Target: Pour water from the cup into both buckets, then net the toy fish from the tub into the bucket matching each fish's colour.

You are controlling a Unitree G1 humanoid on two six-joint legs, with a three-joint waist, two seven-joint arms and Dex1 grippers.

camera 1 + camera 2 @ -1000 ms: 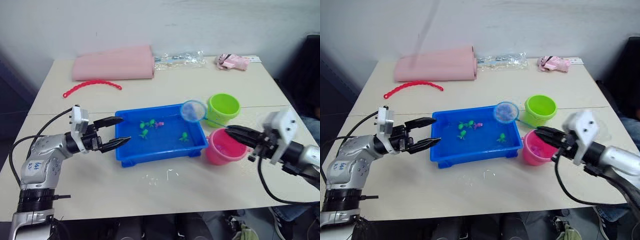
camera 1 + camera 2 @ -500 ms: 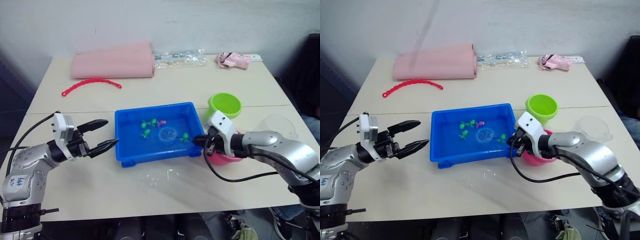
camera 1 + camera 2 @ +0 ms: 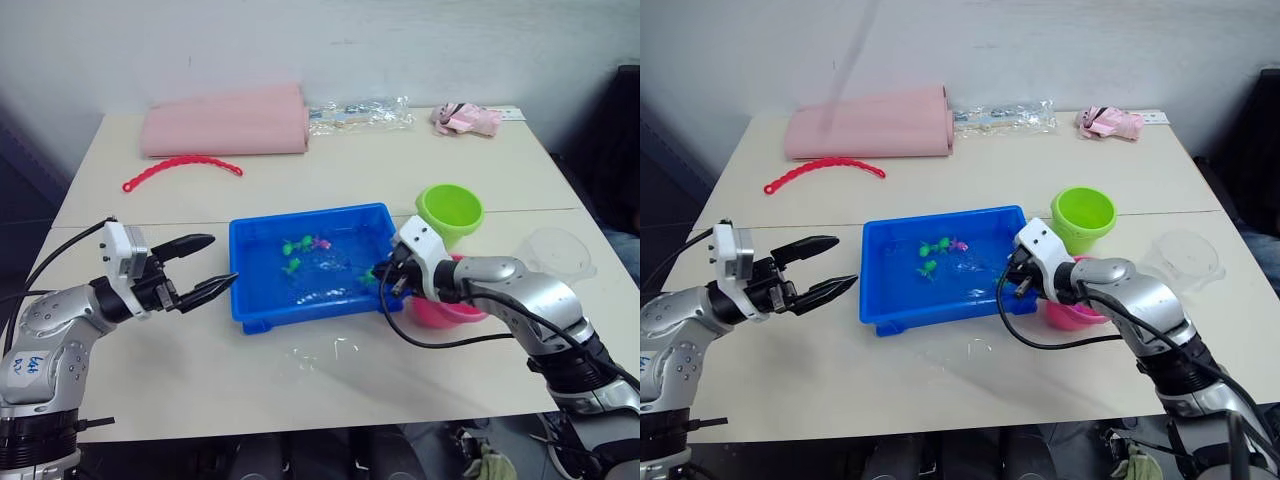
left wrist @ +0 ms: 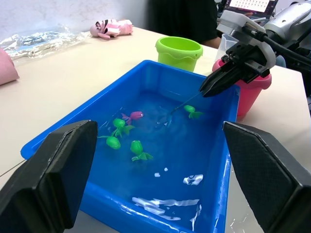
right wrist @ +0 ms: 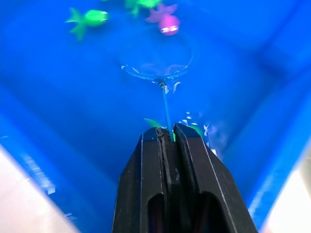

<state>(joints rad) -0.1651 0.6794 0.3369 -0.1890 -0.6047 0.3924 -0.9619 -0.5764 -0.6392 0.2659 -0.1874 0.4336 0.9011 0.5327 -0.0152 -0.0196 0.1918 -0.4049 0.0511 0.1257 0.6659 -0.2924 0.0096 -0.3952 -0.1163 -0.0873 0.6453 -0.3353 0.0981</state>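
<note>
The blue tub (image 3: 300,216) holds water with several green toy fish (image 4: 112,141) and one pink fish (image 4: 136,115). My right gripper (image 3: 380,276) hangs over the tub's right end, shut on the net's thin handle (image 5: 165,104). The net's hoop (image 5: 156,65) lies under the water just short of the pink fish (image 5: 168,24). Another green fish (image 5: 196,129) lies below the fingers. My left gripper (image 3: 222,261) stands open and holds nothing, just off the tub's left end. The green bucket (image 3: 450,211) and pink bucket (image 3: 452,309) stand right of the tub. The clear cup (image 3: 557,253) sits further right.
A pink foam roll (image 3: 225,125), a red chain (image 3: 183,167), a plastic bag (image 3: 358,114) and a pink soft toy (image 3: 465,119) lie along the table's far side. Spilled water (image 3: 320,355) glistens on the table in front of the tub.
My right gripper has swung the net down from above the buckets into the tub's water and edged it leftward. The left gripper stays open by the tub's left end.
</note>
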